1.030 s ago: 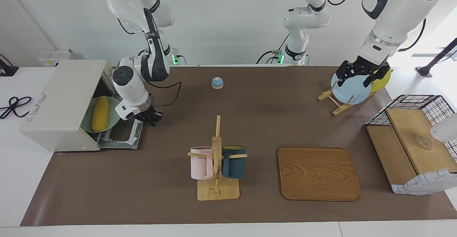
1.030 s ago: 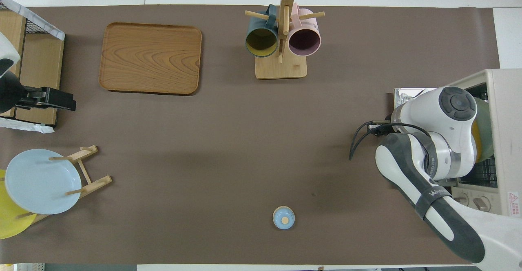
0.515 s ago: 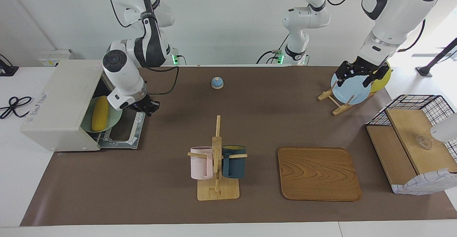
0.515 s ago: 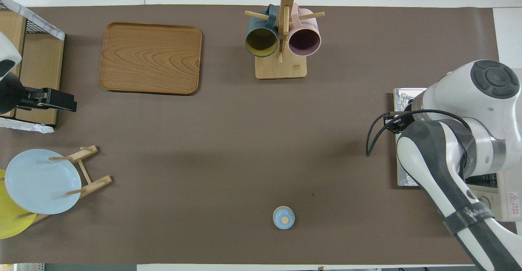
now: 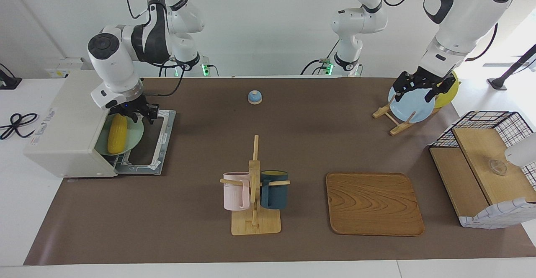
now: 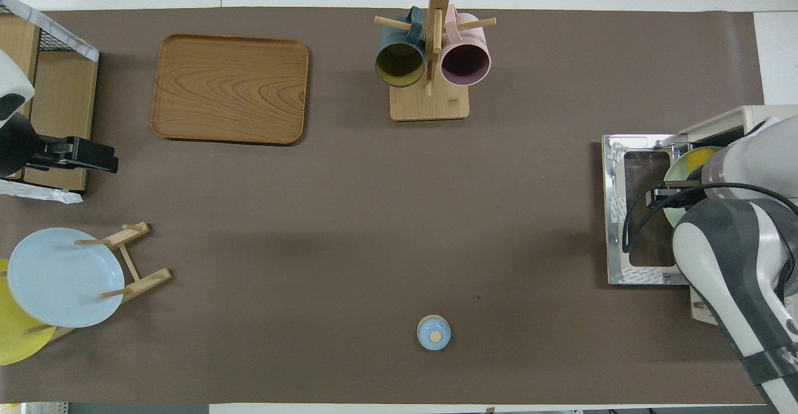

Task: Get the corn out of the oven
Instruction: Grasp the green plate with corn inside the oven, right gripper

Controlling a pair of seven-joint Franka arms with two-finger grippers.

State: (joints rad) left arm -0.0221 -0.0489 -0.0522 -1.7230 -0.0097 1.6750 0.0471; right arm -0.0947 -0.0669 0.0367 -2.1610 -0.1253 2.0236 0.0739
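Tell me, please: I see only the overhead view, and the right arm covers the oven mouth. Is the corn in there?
Observer: Yes. From the facing view, the corn lies on a pale green plate at the mouth of the oven.
Operator: Where is the right gripper?
Observer: The right gripper hangs just above the plate's end nearer to the robots, beside the corn's tip. I cannot tell whether it touches anything. The left arm waits.
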